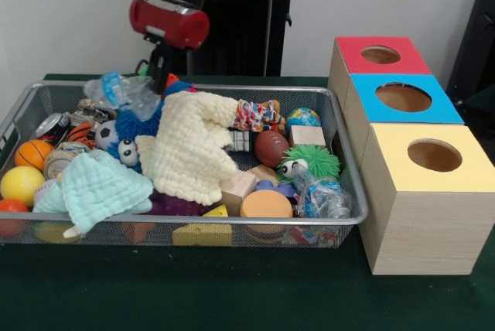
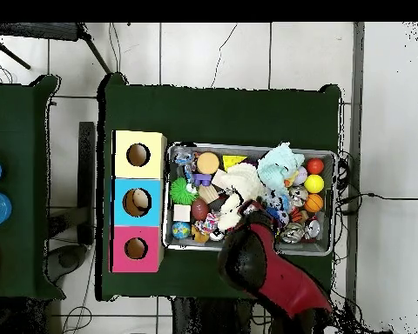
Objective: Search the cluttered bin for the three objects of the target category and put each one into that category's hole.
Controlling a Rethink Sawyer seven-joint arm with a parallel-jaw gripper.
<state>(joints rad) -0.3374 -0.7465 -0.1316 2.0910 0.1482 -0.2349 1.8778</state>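
Looking for: three small clear water bottles hiding in the bin (image 1: 340,221), going from left to right in the front view.
Far left of the bin: a clear bottle (image 1: 124,91) is showing at the back, near the robot.
Tool: the tool (image 1: 160,68) is hanging right beside that bottle. I cannot tell if it is gripping or loose.
Middle of the bin: a big cream cloth (image 1: 189,145) and a pale green cloth (image 1: 97,188) are covering many toys. A third bottle could be hiding under them.
Right of the bin: a second bottle (image 1: 319,196) is lying at the front, beside a green fuzzy ball (image 1: 311,162).
Far right on the table: the red box's hole (image 1: 380,55) is looking empty.
How far along: no bottle is showing in the hole yet, so all three jobs are probably still unfinished.
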